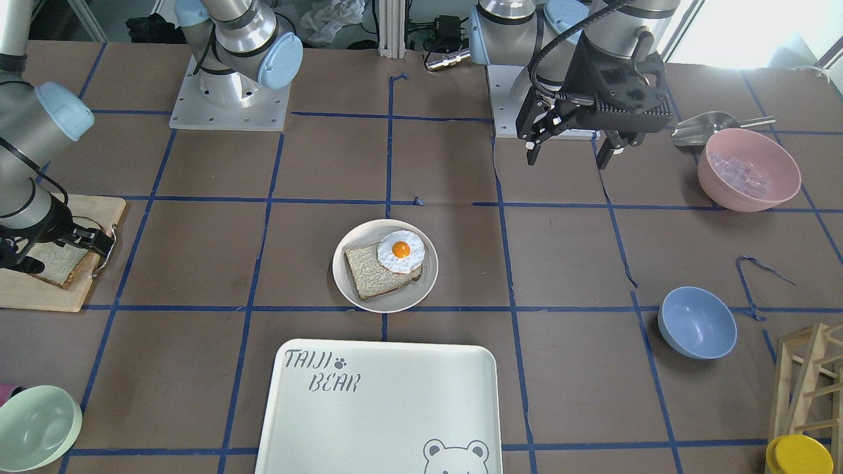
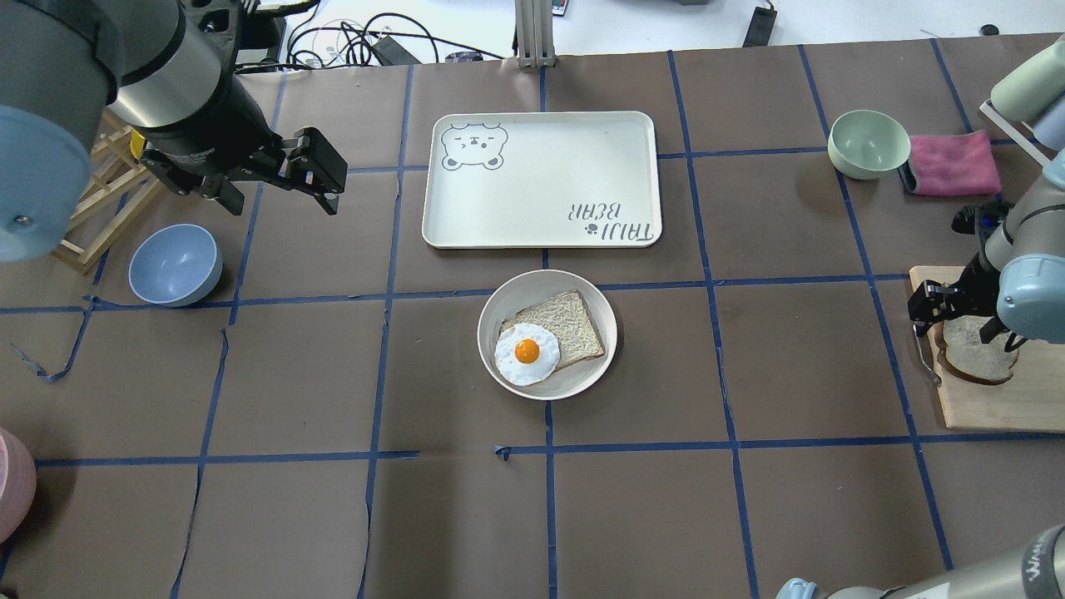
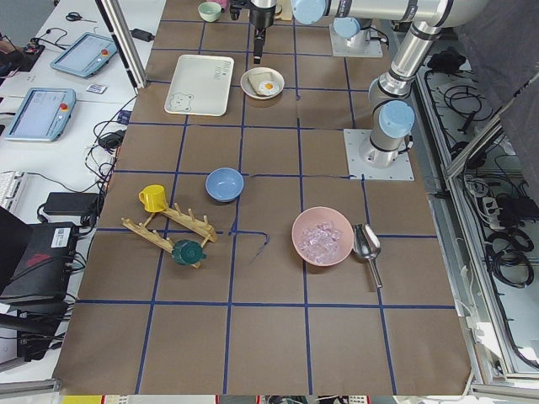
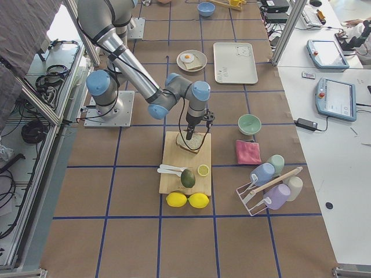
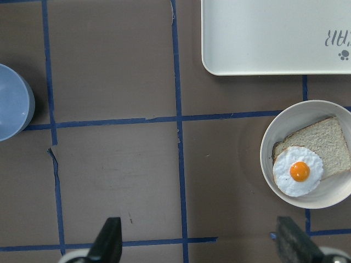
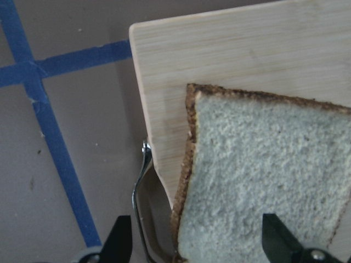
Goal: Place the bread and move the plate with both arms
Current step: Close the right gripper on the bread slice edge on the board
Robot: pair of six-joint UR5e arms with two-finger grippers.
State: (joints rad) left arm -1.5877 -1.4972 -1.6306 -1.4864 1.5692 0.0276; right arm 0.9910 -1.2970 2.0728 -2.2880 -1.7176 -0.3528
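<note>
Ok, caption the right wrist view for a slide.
Open jaws over a pale, brown-crusted bread slice on a light wooden cutting board.

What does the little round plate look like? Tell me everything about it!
The plate is small, round and beige-white, with a shallow raised rim; it looks like matte plastic. It lies flat on the brown table, over a crossing of blue tape, just apart from the white tray. A slice of bread lies on it, with a fried egg overlapping one corner.

Two bread slices [image 1: 62, 268] [image 1: 375, 273], three bowls [image 1: 749, 169] [image 1: 697, 322] [image 1: 38, 428], one plate [image 1: 395, 299].
</note>
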